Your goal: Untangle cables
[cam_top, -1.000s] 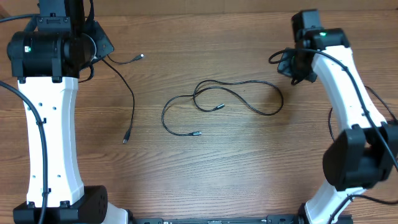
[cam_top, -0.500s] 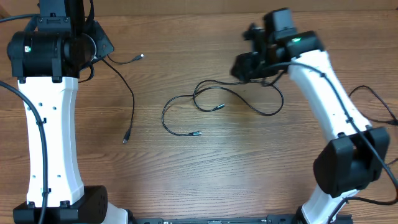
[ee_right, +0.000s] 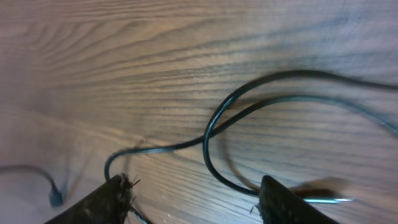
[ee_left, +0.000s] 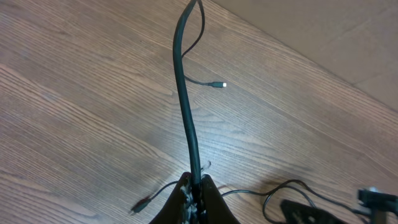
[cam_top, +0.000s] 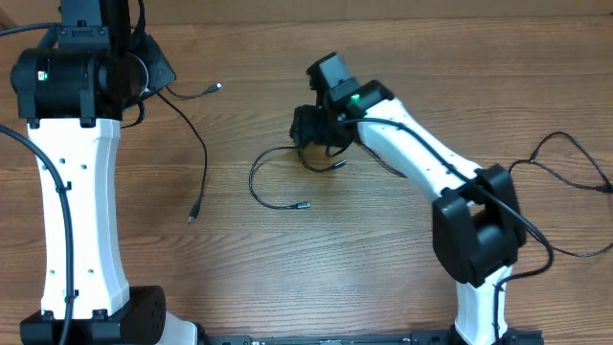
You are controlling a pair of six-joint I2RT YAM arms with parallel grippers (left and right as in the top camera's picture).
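The right arm is stretching diagonally over mid-table [cam_top: 383,278], its gripper [cam_top: 308,129] hovering at the looped cable [cam_top: 252,177]. The left gripper [ee_left: 194,186] is pinching a second cable [ee_left: 185,106]. The right fingers [ee_right: 115,196] are standing wide apart above the looped cable.

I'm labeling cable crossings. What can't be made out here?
Overhead: the right gripper hides part of the middle cable.
Right wrist: motion blur softens everything; the middle cable is cut by the right edge.
Left wrist: the left cable is cut by the top edge.
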